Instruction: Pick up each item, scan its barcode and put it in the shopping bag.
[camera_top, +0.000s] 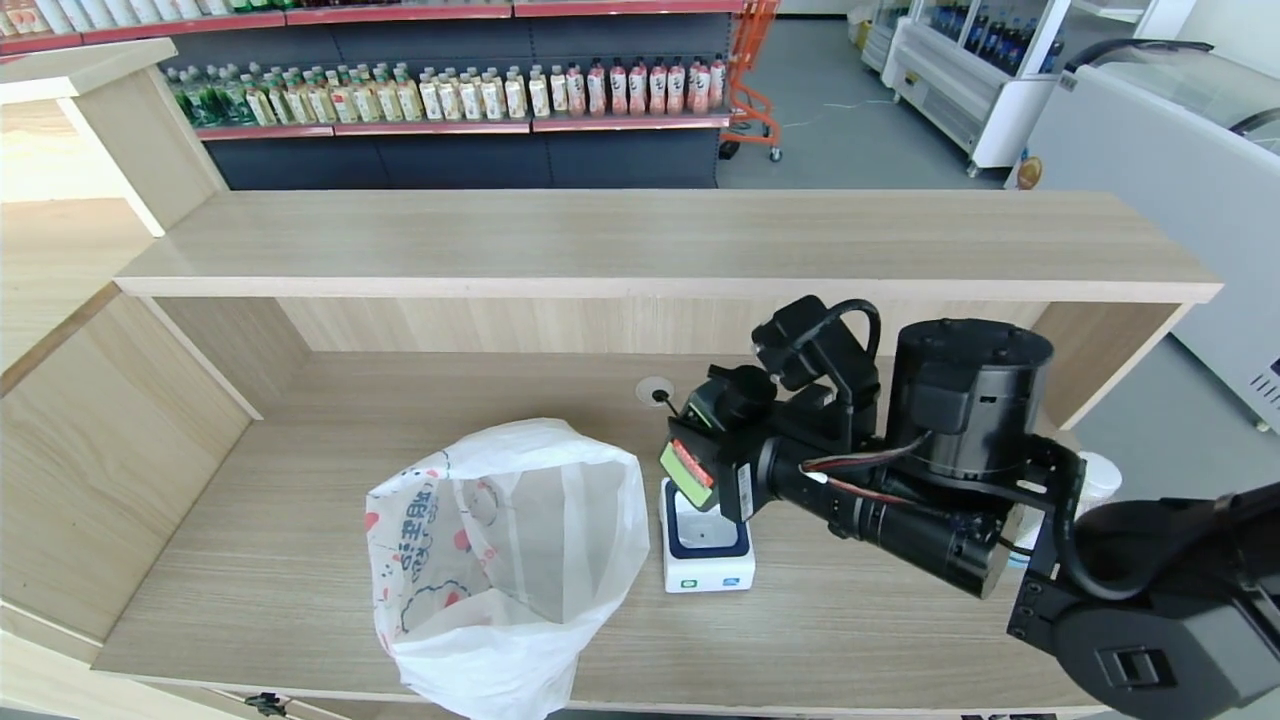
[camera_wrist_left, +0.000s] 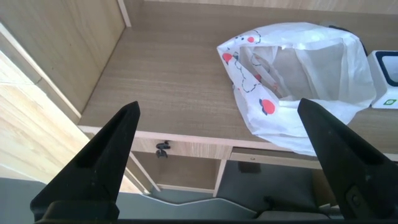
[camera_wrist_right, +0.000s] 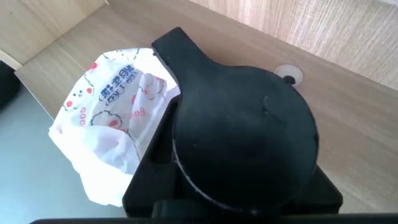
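A white plastic shopping bag (camera_top: 500, 560) stands open on the wooden counter (camera_top: 250, 540), its mouth facing up and to the right. Just right of it sits a white barcode scanner (camera_top: 706, 548) with a dark blue window. My right gripper (camera_top: 715, 450) is shut on a black item with a green and red label (camera_top: 686, 466), held just above the scanner. In the right wrist view that black item (camera_wrist_right: 242, 137) hides the fingers, with the bag (camera_wrist_right: 115, 118) beyond. My left gripper (camera_wrist_left: 219, 109) is open and holds nothing, off the counter's front edge, facing the bag (camera_wrist_left: 298, 74).
A raised ledge (camera_top: 660, 240) runs along the back of the counter and a wooden side wall (camera_top: 110, 450) closes the left. A cable hole (camera_top: 655, 390) lies behind the scanner. A bottle with a white cap (camera_top: 1098, 478) stands at the far right. Bare counter lies left of the bag.
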